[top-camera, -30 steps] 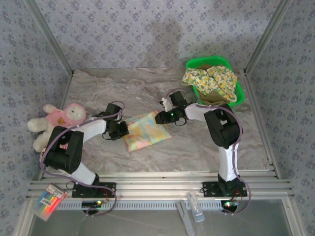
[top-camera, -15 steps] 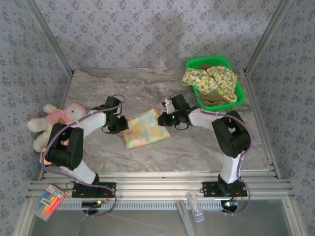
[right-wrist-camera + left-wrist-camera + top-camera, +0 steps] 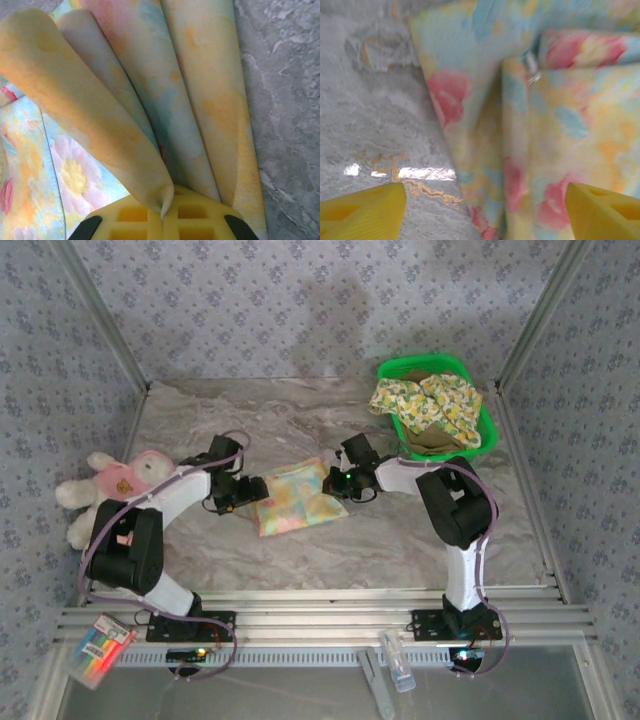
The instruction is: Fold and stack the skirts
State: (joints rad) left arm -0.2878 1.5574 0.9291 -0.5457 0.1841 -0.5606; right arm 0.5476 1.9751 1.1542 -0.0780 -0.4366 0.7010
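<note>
The pale yellow pastel-patterned skirt [image 3: 295,503] lies folded in the middle of the table. My left gripper [image 3: 248,492] is at its left edge, open, and its yellow fingertips [image 3: 362,210] straddle the cloth's edge [image 3: 535,150] without holding it. My right gripper [image 3: 333,483] is at the skirt's right edge, shut on bunched folds of the pastel skirt [image 3: 150,100] that fan out from the jaws [image 3: 170,207]. A white-yellow floral skirt [image 3: 425,400] is draped over the green basket [image 3: 487,430], with olive-khaki cloth [image 3: 432,444] under it.
A pink plush toy [image 3: 115,485] lies at the table's left edge beside the left arm. A pack of markers [image 3: 97,650] and a small bottle [image 3: 400,665] lie in front of the rail. Patterned walls enclose the table.
My left gripper has opened and let go of the pastel skirt. My right gripper has shut on the skirt's right edge.
</note>
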